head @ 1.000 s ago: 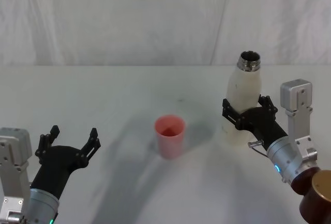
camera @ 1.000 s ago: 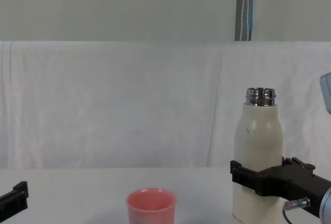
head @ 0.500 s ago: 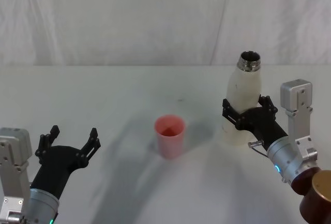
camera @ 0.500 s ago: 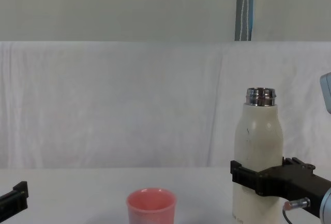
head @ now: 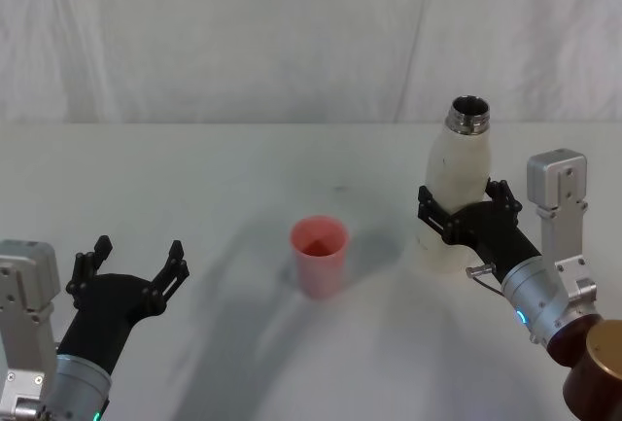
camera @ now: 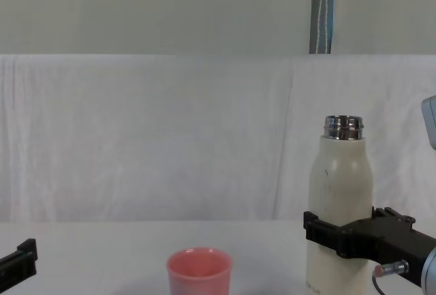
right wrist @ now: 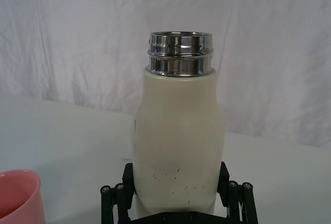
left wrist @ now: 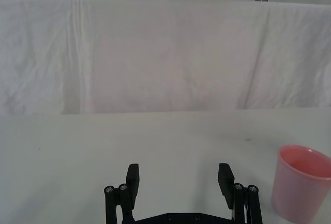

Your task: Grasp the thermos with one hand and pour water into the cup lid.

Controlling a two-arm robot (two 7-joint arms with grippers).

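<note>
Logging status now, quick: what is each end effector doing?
Left end effector: open, holding nothing, parked low on the robot's left.
Right end effector: shut on the thermos, which stands upright.

Black fingers, silver-grey boxy wrist modules.

You can't see the thermos base in the chest view; the bottom edge of the picture cuts it off
</note>
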